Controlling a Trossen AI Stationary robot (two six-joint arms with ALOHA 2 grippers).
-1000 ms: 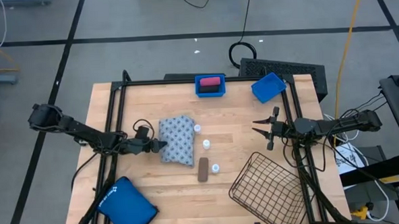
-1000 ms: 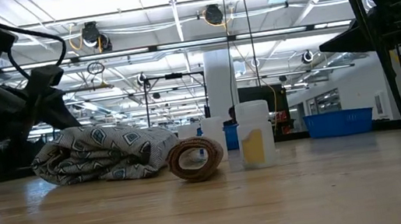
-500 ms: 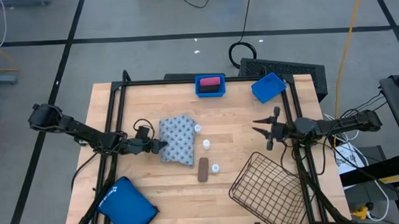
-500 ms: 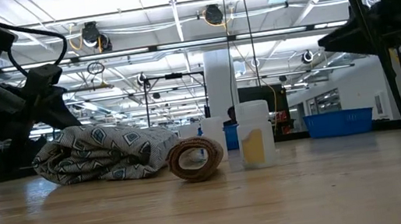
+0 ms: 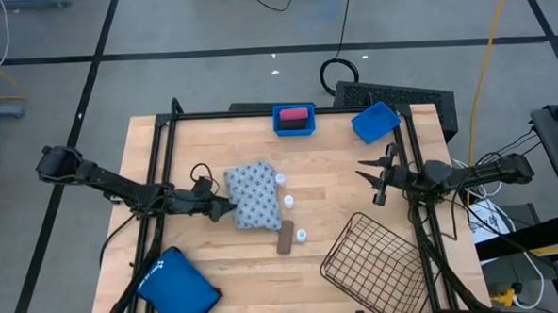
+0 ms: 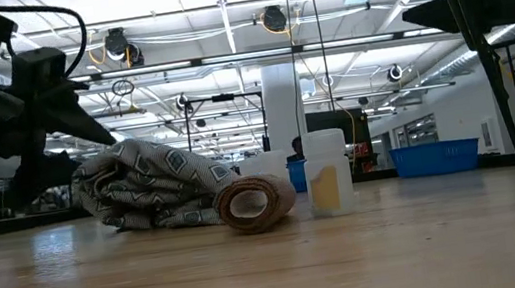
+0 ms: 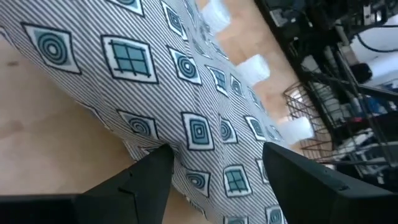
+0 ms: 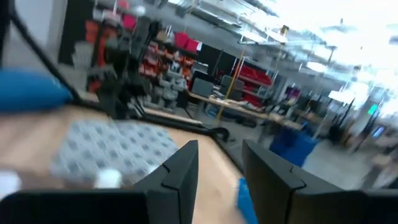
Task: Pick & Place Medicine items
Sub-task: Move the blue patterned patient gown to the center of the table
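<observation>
Nearest the front edge of the desk, a large blue pouch lies at the left corner and a wire basket sits tilted at the right. Just behind them, mid-desk, a brown rolled-up bandage lies touching the lower corner of the grey-blue patterned soft pack. 3 tiny white vials stand around that spot: 1 just beside the brown bandage, 1 by the pack's right edge, 1 a little farther back. The left gripper reaches in low from the left, its jaws apart and straddling the pack's left edge, the fabric bunched between them. The right gripper hangs above the desk's right side, well apart from the items, jaws slightly apart with nothing between them. At the far edge, a blue bin holds a pink container, and another blue bin sits tilted toward the right corner.
</observation>
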